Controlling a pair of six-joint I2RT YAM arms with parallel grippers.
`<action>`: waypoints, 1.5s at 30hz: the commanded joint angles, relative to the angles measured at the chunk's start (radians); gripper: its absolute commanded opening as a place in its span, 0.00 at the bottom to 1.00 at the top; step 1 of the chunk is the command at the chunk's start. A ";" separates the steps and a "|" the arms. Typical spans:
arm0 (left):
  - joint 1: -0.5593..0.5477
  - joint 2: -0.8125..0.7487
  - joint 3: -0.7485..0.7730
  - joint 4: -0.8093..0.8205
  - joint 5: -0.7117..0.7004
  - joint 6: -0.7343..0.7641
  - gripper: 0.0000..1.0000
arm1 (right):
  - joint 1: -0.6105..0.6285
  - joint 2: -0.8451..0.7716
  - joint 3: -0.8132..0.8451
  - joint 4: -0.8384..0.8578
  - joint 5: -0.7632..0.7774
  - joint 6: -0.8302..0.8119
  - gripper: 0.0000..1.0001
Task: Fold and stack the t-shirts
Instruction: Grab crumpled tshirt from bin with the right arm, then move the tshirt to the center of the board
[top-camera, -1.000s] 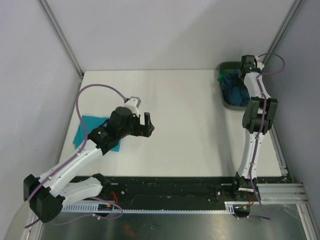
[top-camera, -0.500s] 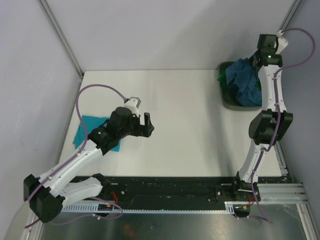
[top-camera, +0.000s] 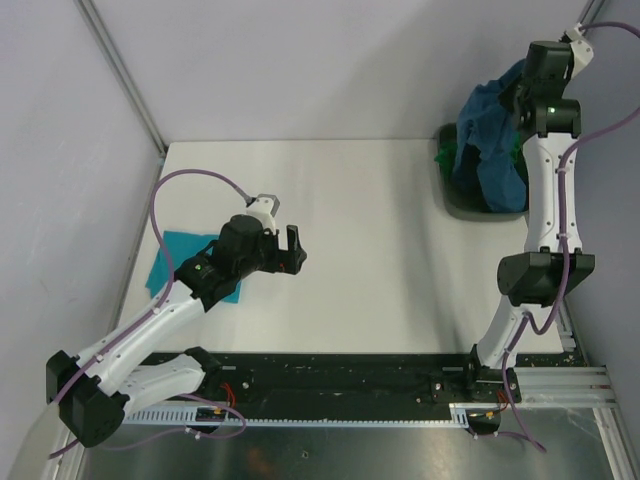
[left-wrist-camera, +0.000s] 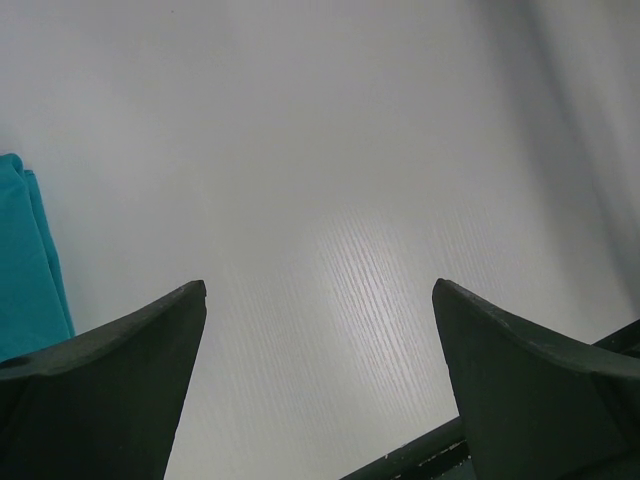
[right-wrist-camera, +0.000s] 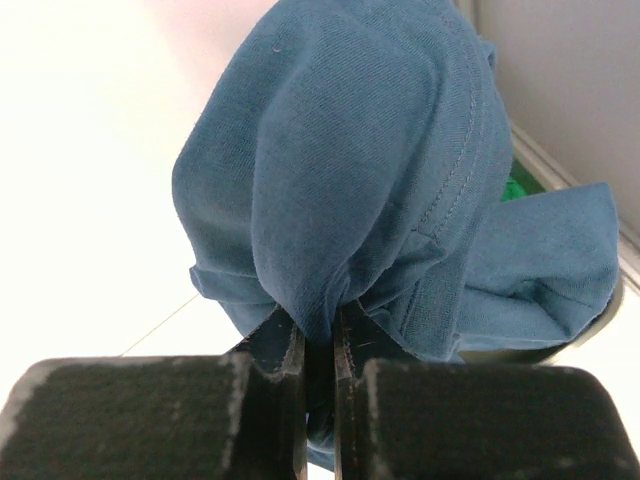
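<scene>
Clamped tight, the right claw (right-wrist-camera: 318, 335) has its two jaws pressed together on a bunched fold of the dark blue shirt (right-wrist-camera: 340, 170), with only a thin pinch of cloth between them. From where I stand, that claw (top-camera: 522, 88) is raised above the far end of the tray (top-camera: 452, 197), up near the back wall. The blue shirt (top-camera: 490, 140) hangs from it in a loose, crumpled drape, a stitched hem showing along one fold. Its lower end falls over the tray, and I cannot tell whether it touches the tray or hangs free.

A bit of green shirt (top-camera: 446, 156) peeks out at the tray's left rim, half hidden under the blue cloth. The tray itself sits at the far right corner of the white table (top-camera: 380, 250).

Well to the left of the tray, across the bare tabletop, the left claw (top-camera: 292, 250) hovers with its jaws spread wide apart and nothing between them. Farther still from the tray, by the table's left edge, the turquoise shirt (top-camera: 180, 258) lies flat, partly under the left arm.
</scene>
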 joint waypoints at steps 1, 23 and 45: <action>0.005 -0.016 -0.003 0.036 -0.016 0.015 1.00 | 0.058 -0.144 0.093 0.074 -0.026 0.007 0.00; 0.005 -0.012 -0.006 0.035 -0.020 0.016 0.99 | 0.453 -0.453 -0.495 0.402 -0.002 0.091 0.01; 0.006 0.050 -0.033 0.044 0.180 -0.092 0.99 | 0.578 -0.584 -1.144 0.243 -0.110 0.067 0.83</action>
